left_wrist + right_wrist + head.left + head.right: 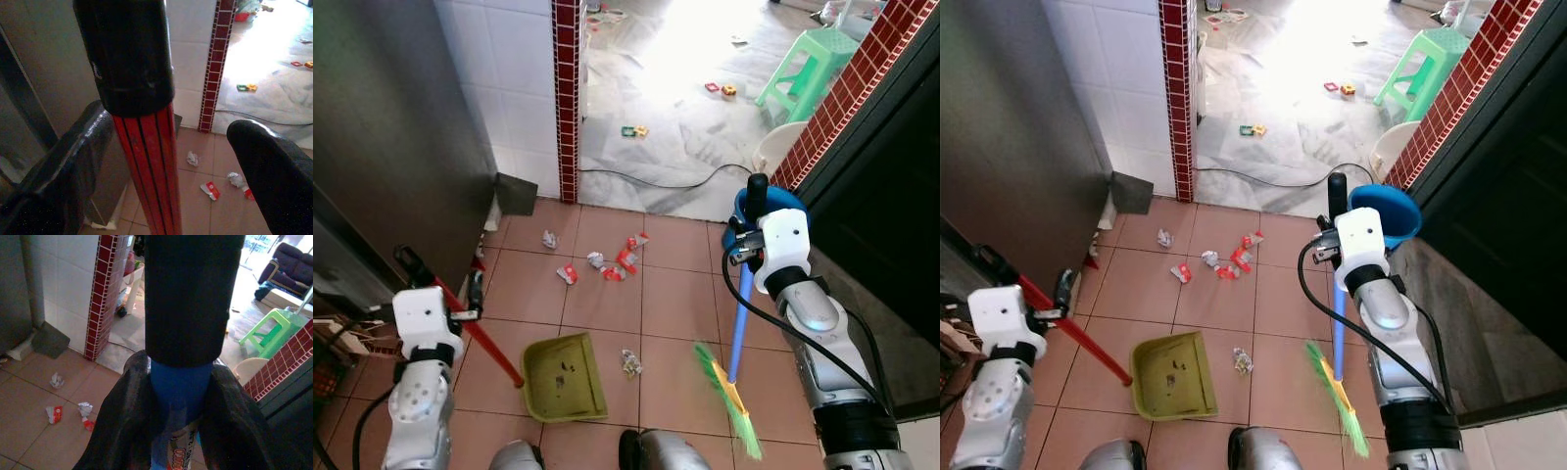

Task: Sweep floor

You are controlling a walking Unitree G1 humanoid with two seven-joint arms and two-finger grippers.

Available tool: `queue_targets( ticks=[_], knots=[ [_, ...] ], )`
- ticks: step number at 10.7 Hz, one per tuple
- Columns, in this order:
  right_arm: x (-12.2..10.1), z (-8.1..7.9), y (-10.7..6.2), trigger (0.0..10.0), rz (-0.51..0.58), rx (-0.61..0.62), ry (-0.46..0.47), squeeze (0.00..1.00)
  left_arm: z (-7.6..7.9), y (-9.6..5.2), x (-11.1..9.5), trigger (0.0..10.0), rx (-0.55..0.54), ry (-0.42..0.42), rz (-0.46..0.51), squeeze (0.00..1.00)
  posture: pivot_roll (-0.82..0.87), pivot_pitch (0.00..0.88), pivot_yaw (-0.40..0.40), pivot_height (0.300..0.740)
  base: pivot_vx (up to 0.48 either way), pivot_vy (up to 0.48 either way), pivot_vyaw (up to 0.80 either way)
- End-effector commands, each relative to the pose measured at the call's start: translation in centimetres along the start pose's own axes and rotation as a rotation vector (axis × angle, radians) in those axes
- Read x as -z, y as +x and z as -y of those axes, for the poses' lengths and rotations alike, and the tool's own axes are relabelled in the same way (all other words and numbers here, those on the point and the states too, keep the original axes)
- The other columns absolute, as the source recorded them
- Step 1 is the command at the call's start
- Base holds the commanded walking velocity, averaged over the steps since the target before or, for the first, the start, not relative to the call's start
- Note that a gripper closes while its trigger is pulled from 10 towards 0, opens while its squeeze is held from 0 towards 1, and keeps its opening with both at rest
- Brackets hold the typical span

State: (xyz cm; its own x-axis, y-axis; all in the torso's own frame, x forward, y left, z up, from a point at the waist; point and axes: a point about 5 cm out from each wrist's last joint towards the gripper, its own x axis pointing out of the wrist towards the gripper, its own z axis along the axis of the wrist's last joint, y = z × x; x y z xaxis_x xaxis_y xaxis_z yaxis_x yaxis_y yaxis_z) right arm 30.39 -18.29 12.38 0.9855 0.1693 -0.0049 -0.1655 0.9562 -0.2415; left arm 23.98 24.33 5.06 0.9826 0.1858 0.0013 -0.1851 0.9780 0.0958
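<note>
A yellow-green dustpan [564, 376] rests on the terracotta tiles in front of me. Its red handle [489, 345] slants up to my left gripper [443, 278], which is open around it just below the black grip [127, 54]. My right gripper [751, 220] is shut on the blue handle [738, 338] of a broom under its black cap [193, 293]. The green bristles [732, 401] touch the floor to the right of the dustpan. Paper and red-white wrapper scraps [612, 262] lie ahead, with a crumpled ball [549, 238] further left. One scrap [630, 363] sits beside the dustpan.
A grey metal cabinet [391, 137] stands on the left, then a white tiled wall with a red tile pillar [567, 98]. A blue basin [1386, 213] and white bucket [778, 147] sit by the dark right wall. A cable [656, 181], toys and a green stool [813, 64] lie beyond.
</note>
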Motion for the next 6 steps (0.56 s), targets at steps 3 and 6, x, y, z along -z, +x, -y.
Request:
queue_targets(
  ticks=[3, 6],
  knots=[
    [-0.8, 0.6, 0.0, 10.0, 0.035, 0.004, -0.036, 0.0, -0.4, 0.5, 0.2, 10.0, 0.008, -0.006, 0.009, 0.0, -0.17, 0.078, -0.106, 0.74, 0.0, 0.0, 0.0],
    [-0.9, 0.7, -0.1, 10.0, 0.035, 0.002, -0.04, 0.0, 0.1, 1.4, -0.2, 10.0, 0.037, -0.036, 0.038, 0.0, -0.17, 0.078, -0.11, 0.74, 0.0, 0.0, 0.0]
  ],
)
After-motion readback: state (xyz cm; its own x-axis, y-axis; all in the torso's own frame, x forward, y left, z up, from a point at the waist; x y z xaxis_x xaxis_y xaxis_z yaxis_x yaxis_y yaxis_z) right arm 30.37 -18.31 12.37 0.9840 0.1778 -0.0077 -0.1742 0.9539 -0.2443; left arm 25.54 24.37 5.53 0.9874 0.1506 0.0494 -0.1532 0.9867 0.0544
